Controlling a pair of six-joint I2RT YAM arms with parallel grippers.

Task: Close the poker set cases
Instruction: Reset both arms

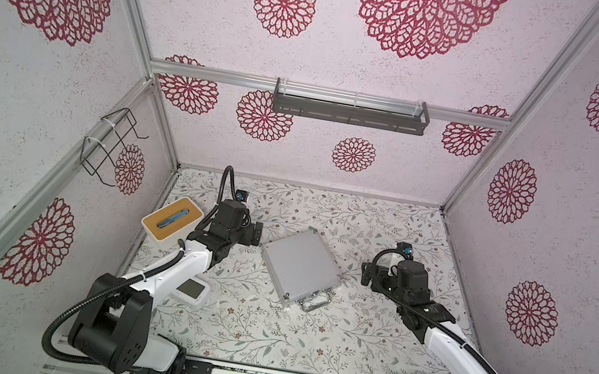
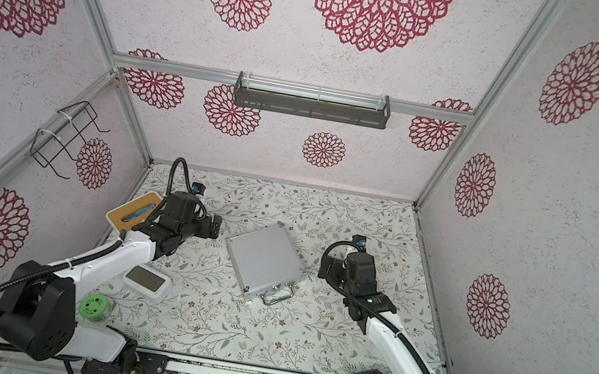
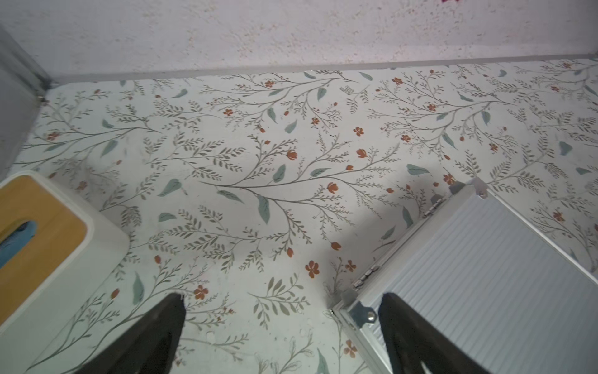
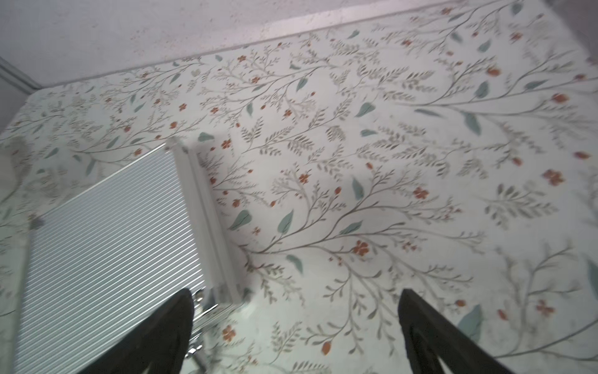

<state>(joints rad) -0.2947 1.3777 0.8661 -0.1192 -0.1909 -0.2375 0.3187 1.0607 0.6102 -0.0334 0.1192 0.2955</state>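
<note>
The poker set case point(image 1: 301, 266) point(image 2: 263, 258) is a flat silver ribbed-aluminium square lying mid-table with its lid down flat, and its chrome handle point(image 1: 315, 304) points toward the front. My left gripper point(image 1: 255, 232) point(image 2: 213, 227) hovers open just off the case's left corner. In the left wrist view the left gripper point(image 3: 283, 296) holds nothing, and one finger overlaps the case point(image 3: 485, 275) near the hinge edge. My right gripper point(image 1: 367, 273) point(image 2: 327, 269) stands open to the right of the case. The right gripper point(image 4: 297, 291) is empty in its wrist view, beside the case point(image 4: 110, 246).
A white box with a wooden top point(image 1: 171, 223) point(image 3: 38, 226) stands at the left behind my left arm. A white device with a screen point(image 2: 144, 279) and a green round object point(image 2: 96, 306) lie at front left. Walls enclose three sides of the floral tabletop point(image 1: 264, 338).
</note>
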